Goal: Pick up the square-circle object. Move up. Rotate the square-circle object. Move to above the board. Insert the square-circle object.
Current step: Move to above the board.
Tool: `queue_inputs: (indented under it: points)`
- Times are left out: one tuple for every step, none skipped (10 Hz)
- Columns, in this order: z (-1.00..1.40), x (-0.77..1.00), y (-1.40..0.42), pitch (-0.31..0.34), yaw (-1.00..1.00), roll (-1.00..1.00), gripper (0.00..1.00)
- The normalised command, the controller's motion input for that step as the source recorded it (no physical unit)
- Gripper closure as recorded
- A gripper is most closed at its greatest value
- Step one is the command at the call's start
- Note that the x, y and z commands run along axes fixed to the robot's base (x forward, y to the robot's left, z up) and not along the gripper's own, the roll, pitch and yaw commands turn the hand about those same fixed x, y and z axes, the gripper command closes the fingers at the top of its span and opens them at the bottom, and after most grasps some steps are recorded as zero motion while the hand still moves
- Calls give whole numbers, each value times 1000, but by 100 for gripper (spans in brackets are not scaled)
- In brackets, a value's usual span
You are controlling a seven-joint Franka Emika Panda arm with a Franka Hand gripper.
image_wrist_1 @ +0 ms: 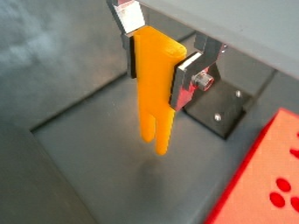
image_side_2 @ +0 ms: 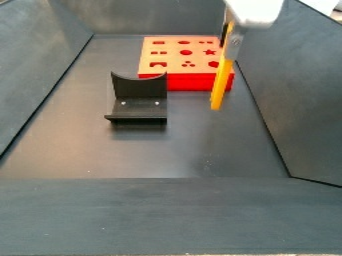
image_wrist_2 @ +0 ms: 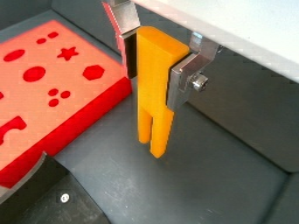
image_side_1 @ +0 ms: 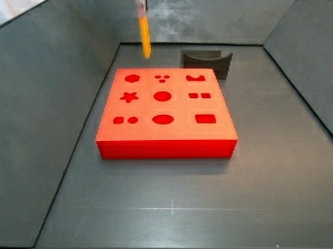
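While hanging prongs-down, smooth yellow-orange square-circle object (image_wrist_2: 156, 92) | gripped by gripper (image_wrist_2: 158, 54) fingers | beside red board (image_wrist_2: 52, 83)

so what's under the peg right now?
Bare grey floor. The peg hangs prongs-down in the gripper, off the floor, beside the red board, not over it. Its top end is held between the fingers.

A long, narrow yellow-orange peg (image_wrist_1: 155, 87), pronged end down, is clamped upright between the gripper's (image_wrist_1: 156, 61) flat silver fingers (image_wrist_1: 187, 77) above a dark grey floor (image_wrist_1: 70, 166), with a flat red holed block (image_wrist_1: 271, 179) alongside.
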Motion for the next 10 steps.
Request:
queue_inputs:
  points:
    - [1000, -73, 382, 43, -48, 44, 100]
    - [1000, -66, 355, 66, -43, 37, 100]
    - [1000, -56, 327, 80, -37, 14, 100]
    - [1000, -47, 295, 89, -40, -7, 100]
    - [1000, -41, 266, 88, -41, -20, 100]
    - [1000, -32, 236, 87, -45, -31, 100]
    - [900, -21, 189, 88, -47, -32, 100]
    - [677, -10, 116, 90, -45, -24, 100]
    - [510, -9, 81, 91, -46, -17, 100]
    - [345, -4, 60, 87, -46, -13, 100]
